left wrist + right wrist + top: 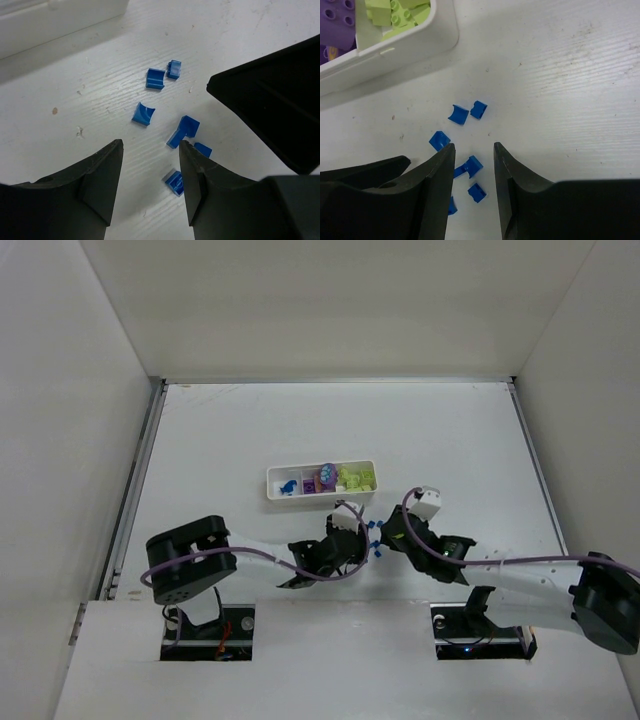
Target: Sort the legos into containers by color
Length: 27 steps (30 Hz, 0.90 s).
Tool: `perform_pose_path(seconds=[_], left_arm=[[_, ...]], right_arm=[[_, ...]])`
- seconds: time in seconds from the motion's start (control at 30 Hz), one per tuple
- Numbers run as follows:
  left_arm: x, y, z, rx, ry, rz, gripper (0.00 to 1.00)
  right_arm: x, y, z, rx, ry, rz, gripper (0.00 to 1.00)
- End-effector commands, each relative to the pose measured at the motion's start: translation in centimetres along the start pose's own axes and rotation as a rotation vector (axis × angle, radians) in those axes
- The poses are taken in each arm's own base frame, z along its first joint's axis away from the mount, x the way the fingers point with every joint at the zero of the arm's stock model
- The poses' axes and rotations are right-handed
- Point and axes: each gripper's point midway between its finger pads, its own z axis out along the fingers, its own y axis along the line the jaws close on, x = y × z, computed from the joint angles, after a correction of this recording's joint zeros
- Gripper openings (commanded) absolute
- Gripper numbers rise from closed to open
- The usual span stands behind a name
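Note:
Several small blue legos (374, 538) lie loose on the white table just in front of the white three-compartment tray (320, 495). The tray holds blue (288, 486), purple (326, 478) and lime (355, 478) legos in separate compartments. My left gripper (150, 145) is open and empty, low over the blue legos (143, 113); one blue lego (174, 181) lies between its fingers against the right finger. My right gripper (474, 146) is open and empty, straddling blue legos (469, 167), with others (458, 114) just ahead. Both grippers meet over the same cluster.
The right gripper's black finger (270, 95) looms close at the right of the left wrist view. The left gripper (365, 172) shows at the lower left of the right wrist view. The tray's corner (395, 50) is just beyond the legos. White walls enclose the table.

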Motion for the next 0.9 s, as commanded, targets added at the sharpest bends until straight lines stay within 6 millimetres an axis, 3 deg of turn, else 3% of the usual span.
perform_pose_path(seconds=[0.0,0.37,0.63,0.87], left_arm=[[-1.8,-1.6,0.9,0.026,-0.044,-0.011,0.45],[-0.5,-0.4,3.4,-0.064,0.012,0.027,0.42],[-0.7,1.4,3.6,-0.161,-0.008,0.058,0.40],[0.0,1.1,4.3,-0.168,0.013,0.086,0.33]], right_arm=[[-0.6,-0.3,-0.3,0.007,-0.035,0.028,0.43],[-0.1,-1.1,-0.7,-0.025,-0.036,0.064,0.42],[0.0,-1.0,-0.3,-0.031,-0.034,0.054,0.43],[0.1,-0.4,0.5,-0.038,-0.022,0.028,0.44]])
